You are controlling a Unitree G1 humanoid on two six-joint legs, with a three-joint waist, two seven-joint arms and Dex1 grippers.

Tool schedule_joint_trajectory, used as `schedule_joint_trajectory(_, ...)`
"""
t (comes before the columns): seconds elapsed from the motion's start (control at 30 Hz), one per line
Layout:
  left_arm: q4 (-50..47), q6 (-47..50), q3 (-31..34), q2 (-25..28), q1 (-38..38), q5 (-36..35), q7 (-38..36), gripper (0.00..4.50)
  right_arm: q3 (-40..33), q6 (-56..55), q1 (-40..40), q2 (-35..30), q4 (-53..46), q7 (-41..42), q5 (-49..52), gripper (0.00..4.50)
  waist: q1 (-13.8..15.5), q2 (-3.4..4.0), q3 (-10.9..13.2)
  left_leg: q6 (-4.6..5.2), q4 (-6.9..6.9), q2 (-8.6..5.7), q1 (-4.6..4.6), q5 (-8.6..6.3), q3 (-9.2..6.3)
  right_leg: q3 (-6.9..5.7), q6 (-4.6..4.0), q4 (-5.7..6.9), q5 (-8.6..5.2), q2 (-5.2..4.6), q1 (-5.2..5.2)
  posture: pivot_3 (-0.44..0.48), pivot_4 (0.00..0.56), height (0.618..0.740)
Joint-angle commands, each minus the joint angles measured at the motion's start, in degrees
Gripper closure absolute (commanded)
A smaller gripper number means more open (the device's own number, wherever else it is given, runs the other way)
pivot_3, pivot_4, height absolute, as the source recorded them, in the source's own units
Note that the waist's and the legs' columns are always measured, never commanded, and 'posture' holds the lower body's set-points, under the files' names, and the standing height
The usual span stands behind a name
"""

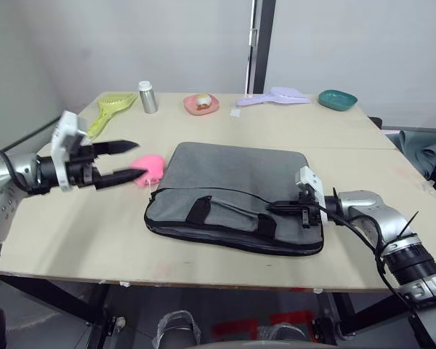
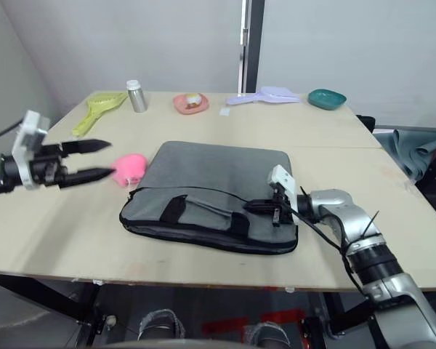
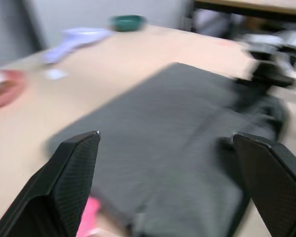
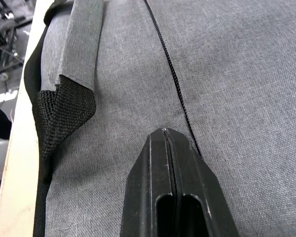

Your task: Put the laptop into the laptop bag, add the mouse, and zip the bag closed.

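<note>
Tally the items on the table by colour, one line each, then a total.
Grey: 1, laptop bag
Pink: 2, plush toy, dish
Yellow-green: 1, scoop
Silver: 1, bottle
Lilac: 1, brush
Teal: 1, bowl
Total: 7

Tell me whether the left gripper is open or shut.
Open: the left gripper has its two black fingers spread wide apart, holding nothing, beside the pink toy.

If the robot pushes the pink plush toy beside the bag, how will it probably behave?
The pink plush toy looks soft and rounded, so it would probably squash and slide or tumble rather than resist. It seems light for its size. It touches or nearly touches the laptop bag, so a push that way would likely be stopped.
</note>
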Motion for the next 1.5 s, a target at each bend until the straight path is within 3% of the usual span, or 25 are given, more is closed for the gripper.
schedule_joint_trajectory(0.03, 8.68, 1.76, -2.65, -1.54, -4.77, 4.37, 4.39, 0.0, 2.94, 1.56, 0.85, -0.35, 2.42, 0.6, -3.65, 4.49, -0.04, 0.02, -0.16, 0.0, 0.0, -0.01, 0.0, 0.0, 0.01, 0.02, 0.0, 0.0, 0.0, 0.0, 0.0, 0.0, 0.15, 0.74)
schedule_joint_trajectory(0.23, 29.19, 2.81, -9.03, -8.25, -17.54, 15.0, 14.93, 0.0, 4.02, 3.36, -0.05, -0.86, 1.3, 1.47, -4.38, 4.49, -0.02, -0.06, -0.35, 0.0, 0.0, -0.01, -0.04, 0.0, -0.07, -0.04, -0.01, 0.0, 0.01, 0.0, 0.01, 0.0, 0.15, 0.74)
schedule_joint_trajectory(0.53, 50.05, -4.18, -12.47, -14.5, -27.86, 23.6, 15.86, 0.0, 3.08, 4.17, 0.49, -1.27, -0.73, 0.95, -4.52, 4.49, -0.06, -0.16, -0.4, -0.02, -0.36, -0.01, -0.16, 0.0, -0.04, -0.16, -0.04, -0.54, 0.02, 0.01, 0.02, 0.0, 0.15, 0.74)
schedule_joint_trajectory(0.77, 55.71, -6.13, -13.5, -17.03, -28.92, 27.43, 13.89, 0.0, 2.12, 5.49, 2.32, -1.56, -3.99, -0.54, -4.13, 4.49, 0.04, -0.17, -0.39, -0.05, -0.61, -0.02, -0.14, 0.0, -0.02, -0.21, -0.04, -0.74, 0.02, 0.01, 0.02, 0.0, 0.15, 0.74)
schedule_joint_trajectory(0.87, 55.6, -5.41, -12.35, -17.83, -29.23, 26.79, 12.06, 0.82, 2.07, 6.18, 3.3, -1.84, -5.56, -1.38, -4.24, 4.5, 0.1, -0.17, -0.39, -0.07, -0.67, -0.02, -0.12, 0.0, -0.01, -0.21, -0.04, -0.78, 0.02, 0.01, 0.02, 0.0, 0.15, 0.74)
schedule_joint_trajectory(1.03, 52.51, -3.35, -11.85, -17.06, -27.93, 26.51, 10.0, 2.57, 3.93, 6.89, 4.58, -2.66, -4.89, -2.59, -6.25, 4.5, 0.11, -0.17, -0.39, -0.08, -0.74, -0.02, -0.11, -0.01, 0.01, -0.2, -0.04, -0.87, 0.02, 0.0, 0.03, 0.0, 0.15, 0.74)
schedule_joint_trajectory(1.2, 41.09, 3.3, -8.92, -14.76, -22.49, 22.64, 7.12, 4.4, 5.58, 6.92, 4.42, -2.63, -2.84, -3.34, -8.22, 4.5, -0.03, -0.17, -0.4, -0.1, -0.86, -0.02, -0.05, -0.02, 0.04, -0.2, -0.04, -1.0, 0.02, 0.0, 0.09, 0.0, 0.15, 0.74)
schedule_joint_trajectory(1.5, 14.06, 15.67, -0.39, -8.29, -5.8, 15.54, 10.15, 4.46, 6.82, 6.82, 1.89, -2.87, -0.95, -2.93, -9.0, 4.5, -0.45, -0.14, -0.38, -0.12, -0.99, 0.0, -0.02, -0.03, 0.05, -0.2, -0.02, -1.06, 0.0, 0.02, 0.06, 0.0, 0.15, 0.74)
